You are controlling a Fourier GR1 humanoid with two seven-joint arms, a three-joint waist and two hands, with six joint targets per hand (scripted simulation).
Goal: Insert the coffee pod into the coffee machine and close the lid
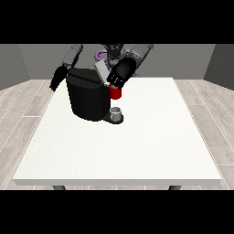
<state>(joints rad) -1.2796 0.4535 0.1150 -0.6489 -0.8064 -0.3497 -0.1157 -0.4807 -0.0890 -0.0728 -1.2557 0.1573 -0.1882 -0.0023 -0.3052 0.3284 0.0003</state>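
Observation:
The black coffee machine [87, 98] stands on the table's back half, left of centre. Its grey lid [101, 71] is tilted up at the top. The hand at the view's right [119, 77] is at the machine's top right corner, next to the raised lid and just above a red thing at the machine [115, 93]. A small grey thing [117, 112] sits on the machine's dark base, below the red thing; I cannot tell whether it is the pod. The hand at the view's left [58, 78] hangs beside the machine past the table's back left corner, fingers pointing down and relaxed.
The white table [137, 146] stretches wide in front of and to the right of the machine. The robot's torso [112, 51] is behind the table's back edge.

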